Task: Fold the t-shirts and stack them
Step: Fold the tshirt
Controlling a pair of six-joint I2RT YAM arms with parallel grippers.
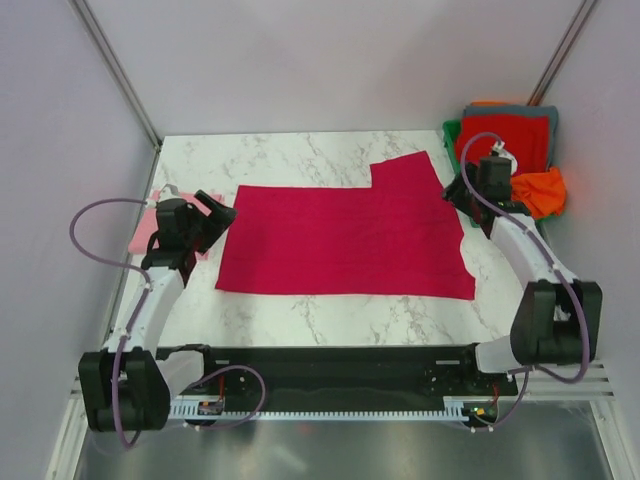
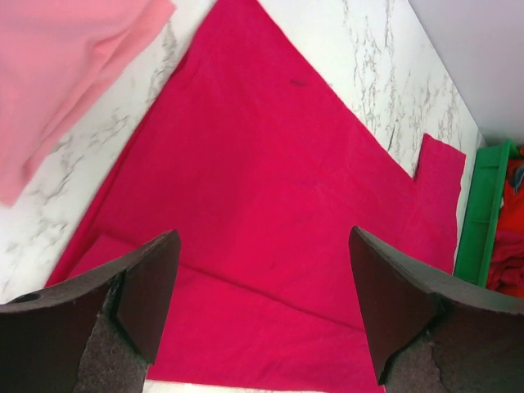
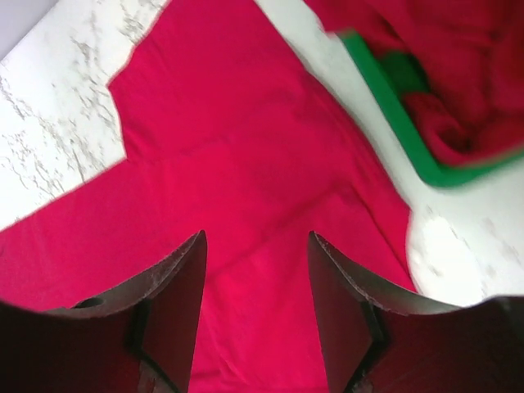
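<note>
A deep magenta-crimson t-shirt (image 1: 345,240) lies flat on the marble table (image 1: 300,155), one sleeve sticking out at its far right. It fills the left wrist view (image 2: 270,213) and the right wrist view (image 3: 246,188). My left gripper (image 1: 222,213) is open and empty, well above the shirt's left edge. My right gripper (image 1: 453,191) is open and empty over the shirt's right edge near the sleeve. A light pink folded t-shirt (image 1: 150,228) lies at the far left under the left arm, and shows in the left wrist view (image 2: 57,74).
A green bin (image 1: 452,130) at the back right holds red (image 1: 505,135), orange (image 1: 543,190) and grey t-shirts. It shows in the right wrist view (image 3: 393,115) and the left wrist view (image 2: 479,213). Enclosure walls stand on both sides.
</note>
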